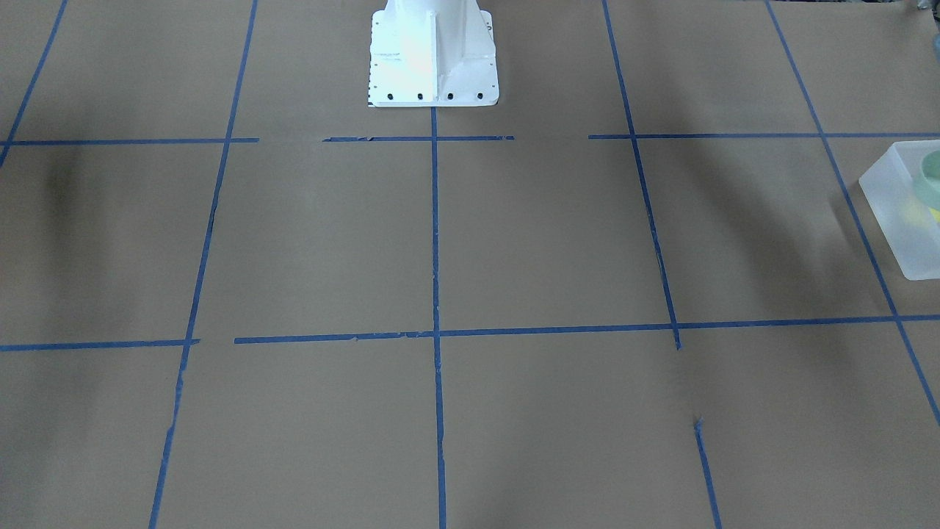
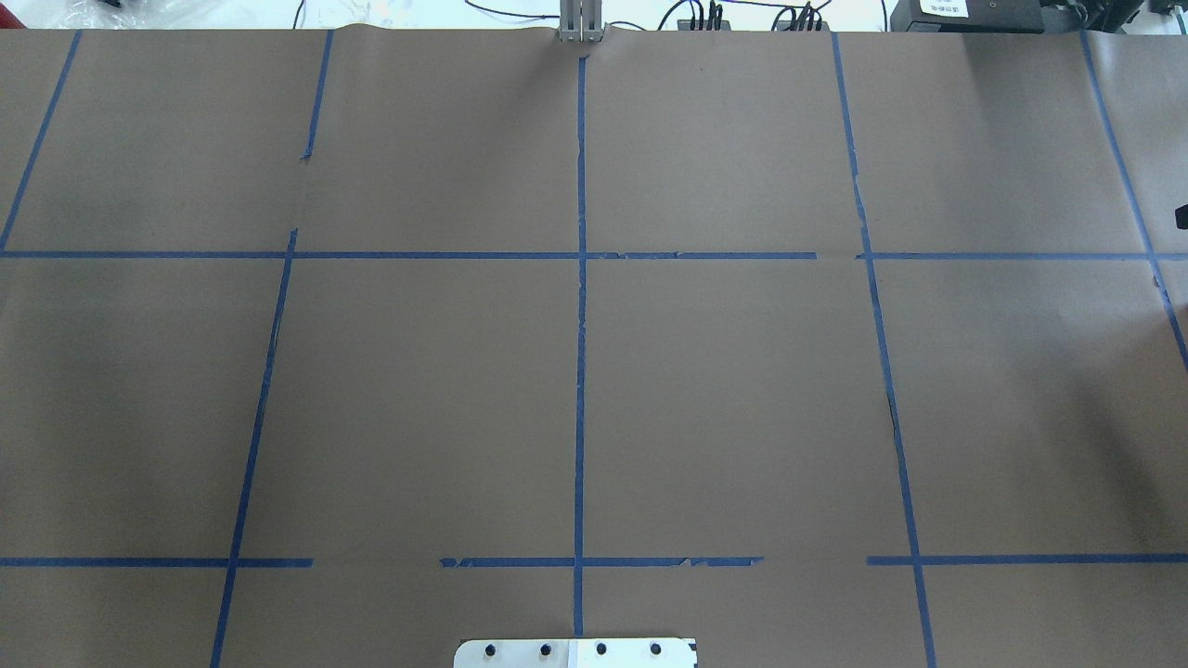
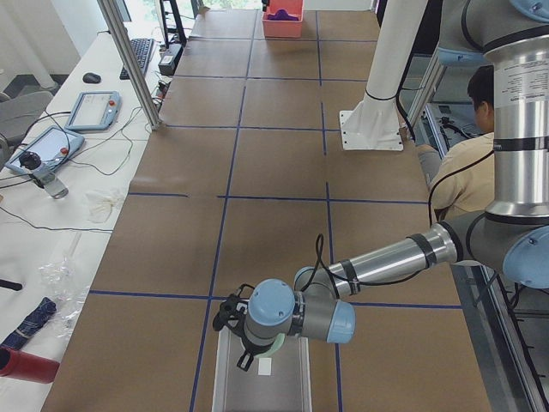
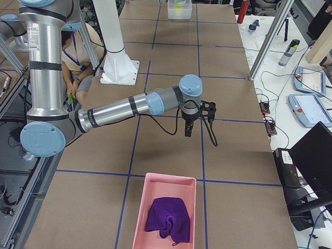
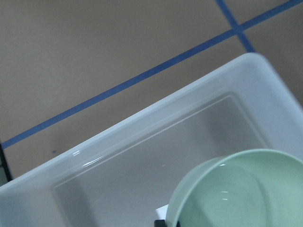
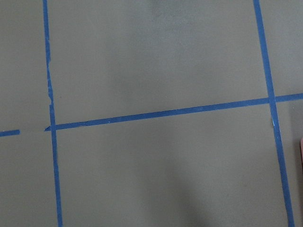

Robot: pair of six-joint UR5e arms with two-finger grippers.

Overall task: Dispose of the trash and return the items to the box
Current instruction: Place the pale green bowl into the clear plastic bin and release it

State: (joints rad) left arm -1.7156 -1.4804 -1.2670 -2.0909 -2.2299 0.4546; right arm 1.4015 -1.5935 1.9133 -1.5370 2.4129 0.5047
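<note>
You've got a frosted translucent white plastic rectangular bin (image 5: 142, 125): smooth satin walls, slight sheen on the rim. The pale mint-green round plastic bowl (image 5: 246, 194) is smooth and glossy inside. The brown paper table cover (image 2: 418, 390) is matt and faintly creased. The blue tape lines (image 2: 581, 371) are matt and torn in spots. The white robot base (image 1: 433, 55) reads as glossy painted metal. The pink plastic tray (image 4: 171, 181) is smooth. The purple cloth (image 4: 167, 215) is soft and crumpled. The right arm's silver tube (image 4: 114, 111) looks like brushed metal.
</note>
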